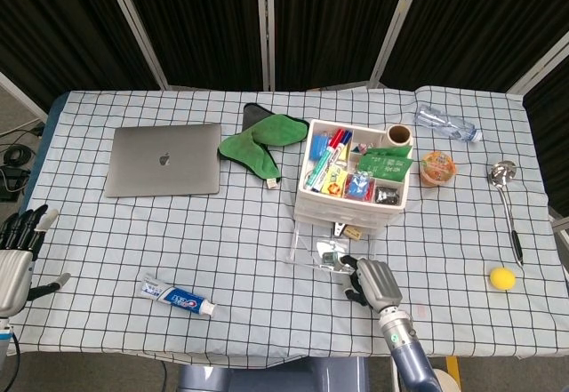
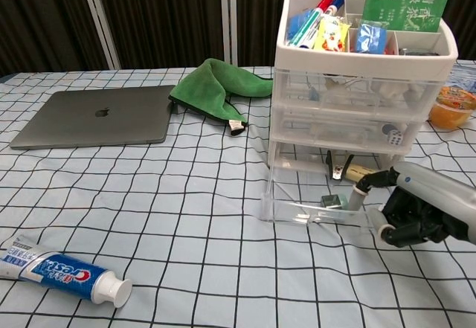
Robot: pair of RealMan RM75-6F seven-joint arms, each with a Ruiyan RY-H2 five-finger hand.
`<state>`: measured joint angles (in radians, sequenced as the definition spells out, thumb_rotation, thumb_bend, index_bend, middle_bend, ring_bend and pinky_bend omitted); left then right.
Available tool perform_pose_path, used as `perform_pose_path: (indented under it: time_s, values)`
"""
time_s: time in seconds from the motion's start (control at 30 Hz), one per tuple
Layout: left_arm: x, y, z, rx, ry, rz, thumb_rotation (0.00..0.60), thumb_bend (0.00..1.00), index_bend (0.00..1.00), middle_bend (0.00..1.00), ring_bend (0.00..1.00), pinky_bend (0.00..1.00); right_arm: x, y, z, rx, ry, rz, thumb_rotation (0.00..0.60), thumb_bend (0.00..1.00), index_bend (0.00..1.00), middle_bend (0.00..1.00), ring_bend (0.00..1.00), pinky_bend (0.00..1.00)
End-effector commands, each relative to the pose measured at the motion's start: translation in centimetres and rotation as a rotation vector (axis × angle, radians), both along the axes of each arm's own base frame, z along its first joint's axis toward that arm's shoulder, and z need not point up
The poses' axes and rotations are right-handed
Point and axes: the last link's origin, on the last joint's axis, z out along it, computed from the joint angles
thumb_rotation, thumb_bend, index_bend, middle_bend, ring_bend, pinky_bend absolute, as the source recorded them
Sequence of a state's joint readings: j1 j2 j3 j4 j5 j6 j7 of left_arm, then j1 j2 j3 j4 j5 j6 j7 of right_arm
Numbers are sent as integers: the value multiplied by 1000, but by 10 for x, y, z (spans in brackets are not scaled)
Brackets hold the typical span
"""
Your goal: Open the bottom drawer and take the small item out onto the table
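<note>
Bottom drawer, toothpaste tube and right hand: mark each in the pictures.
bottom drawer (image 2: 297,210), chest view, on its clear floor near the front.
toothpaste tube (image 2: 52,271), chest view, on the printed body.
right hand (image 1: 372,281), head view, on the back of the hand.

The laptop (image 1: 164,159) lies left of the drawer unit (image 1: 356,181), the toothpaste (image 1: 176,296) in front.

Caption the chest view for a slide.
Right robot hand at the front of the pulled-out bottom drawer, small items inside.
</note>
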<state>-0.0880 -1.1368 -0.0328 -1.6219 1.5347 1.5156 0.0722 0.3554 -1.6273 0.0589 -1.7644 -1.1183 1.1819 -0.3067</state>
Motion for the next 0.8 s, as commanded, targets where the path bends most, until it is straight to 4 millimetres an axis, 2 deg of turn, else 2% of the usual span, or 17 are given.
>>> perform_pose_path:
  time_s: [0.03, 0.07, 0.23, 0.43, 0.8]
  values:
    - [0, 0, 0, 0, -1, 1, 600, 16, 0, 0, 0, 0, -1, 2, -2, 10, 4, 0, 600, 606, 676, 968, 966, 831]
    - [0, 0, 0, 0, -1, 1, 600, 16, 0, 0, 0, 0, -1, 3, -2, 12, 5, 0, 600, 605, 664, 967, 965, 831]
    - [-1, 0, 1, 1, -2, 2, 600, 16, 0, 0, 0, 0, 0, 2, -1, 5, 3, 10, 600, 541, 466, 959, 959, 832]
    - [-1, 1, 2, 5, -5, 5, 600, 16, 0, 0, 0, 0, 4, 5, 2, -2, -15, 31, 600, 500, 357, 957, 959, 832]
    - [-3, 1, 10, 28, -26, 15, 600, 16, 0, 0, 0, 0, 9, 16, 7, 11, -32, 62, 600, 479, 307, 957, 958, 831]
